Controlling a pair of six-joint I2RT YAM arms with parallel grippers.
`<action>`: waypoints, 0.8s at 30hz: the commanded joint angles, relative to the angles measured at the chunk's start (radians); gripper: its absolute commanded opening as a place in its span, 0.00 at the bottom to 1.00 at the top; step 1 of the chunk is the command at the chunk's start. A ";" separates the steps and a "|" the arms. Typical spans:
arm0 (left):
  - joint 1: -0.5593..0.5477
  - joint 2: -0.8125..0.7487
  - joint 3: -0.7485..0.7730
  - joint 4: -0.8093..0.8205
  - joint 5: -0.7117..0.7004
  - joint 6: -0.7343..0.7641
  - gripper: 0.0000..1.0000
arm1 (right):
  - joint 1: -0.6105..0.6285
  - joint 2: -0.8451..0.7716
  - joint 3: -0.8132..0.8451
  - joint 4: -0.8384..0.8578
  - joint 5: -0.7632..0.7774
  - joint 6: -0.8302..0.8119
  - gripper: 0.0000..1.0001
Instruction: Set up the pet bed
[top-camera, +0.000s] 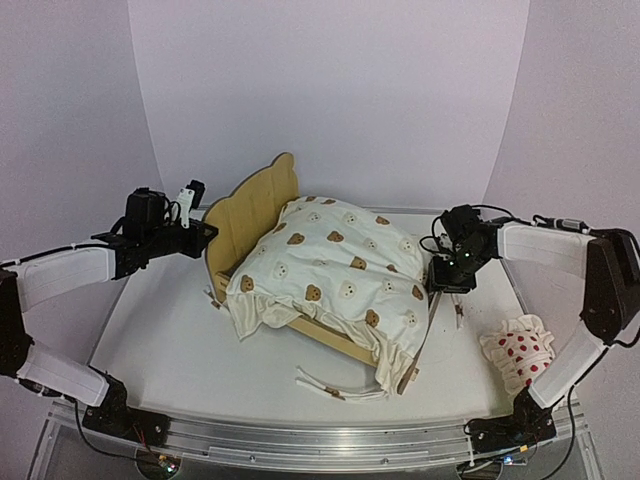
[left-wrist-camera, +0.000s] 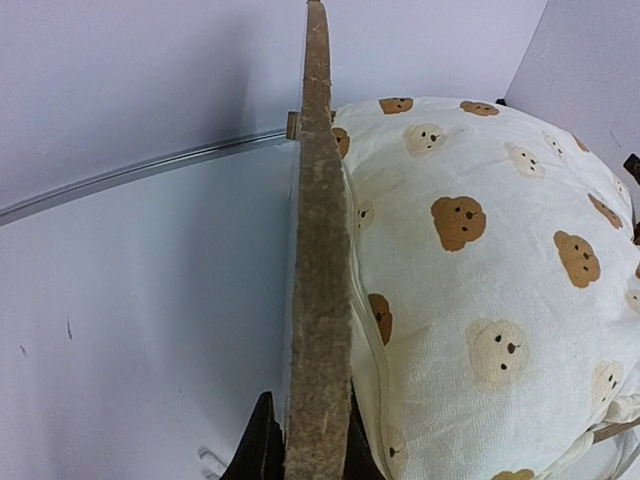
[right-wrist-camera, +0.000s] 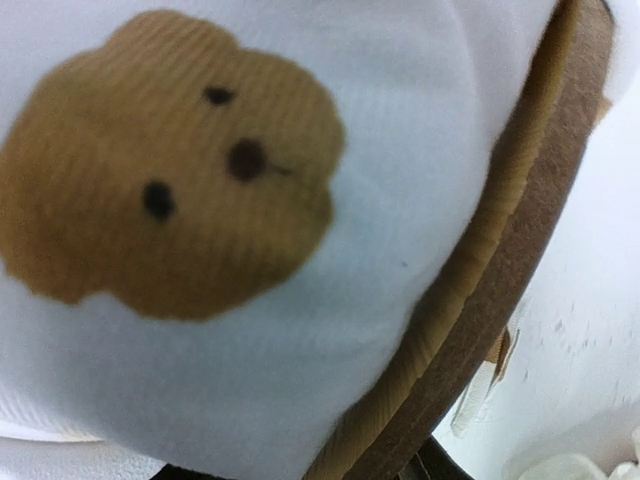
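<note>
**Held at the headboard, approached at the side rail**

Found one pet bed (top-camera: 250, 205) mid-counter (top-camera: 170, 330), long axis running from headboard at far left to foot at near right. Saw left end effector (top-camera: 204, 232) clamped narrow on the headboard edge and right end effector (top-camera: 447, 276) against the right rail, grip impossible to tell. Counted one bear-print cushion (top-camera: 330, 260) and one red-dotted pillow (top-camera: 520, 355)

Pet bed (top-camera: 262, 215) mid-tabletop (top-camera: 165, 325), headboard at its left-rear end. Cushion (top-camera: 335, 262) lies on the bed, spilling over the near rail; ties (top-camera: 330, 386) on the tabletop in front. Pillow (top-camera: 518, 352) near right, well apart. Left pincer (top-camera: 206, 232) astride the headboard's left edge; right pincer (top-camera: 438, 284) at the bed's right side.
</note>
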 joint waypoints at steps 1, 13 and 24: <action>-0.107 -0.100 -0.080 -0.004 0.223 -0.285 0.00 | 0.019 0.155 0.074 0.110 -0.133 -0.065 0.31; -0.221 -0.318 -0.172 -0.210 0.052 -0.445 0.02 | 0.017 0.308 0.270 0.106 -0.177 -0.093 0.36; -0.223 -0.402 -0.223 -0.235 0.058 -0.445 0.13 | 0.007 0.294 0.372 0.040 -0.124 -0.117 0.66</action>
